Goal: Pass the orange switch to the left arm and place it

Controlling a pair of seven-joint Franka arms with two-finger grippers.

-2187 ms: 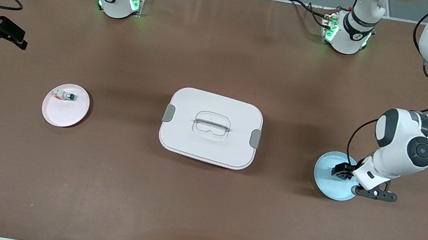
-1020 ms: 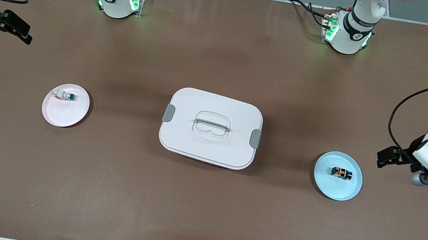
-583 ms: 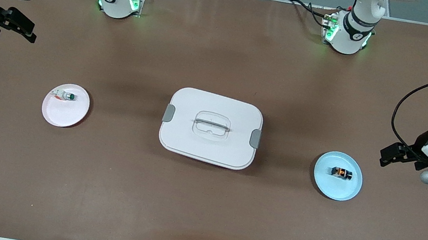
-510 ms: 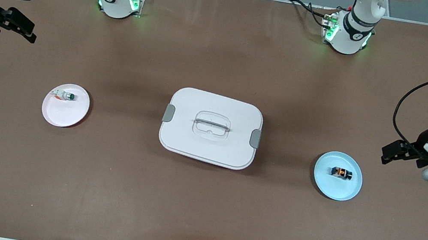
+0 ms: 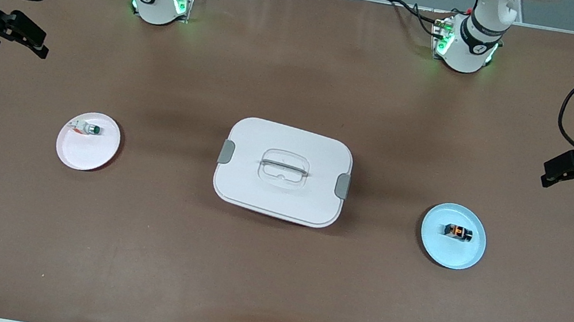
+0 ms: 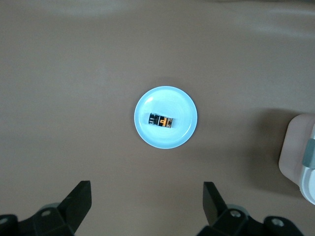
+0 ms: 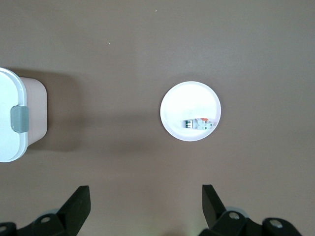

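The box (image 5: 283, 171) sits mid-frame on the tabletop (image 5: 266, 286). The left tool (image 5: 559, 171), at the frame's right edge, and the right tool (image 5: 23, 32), at its left edge, both gape empty. The orange switch (image 5: 457, 231) lies on the blue plate (image 5: 438, 247), lower right.

High front camera faces the robots; both wrist views share the box (image 5: 283, 172).
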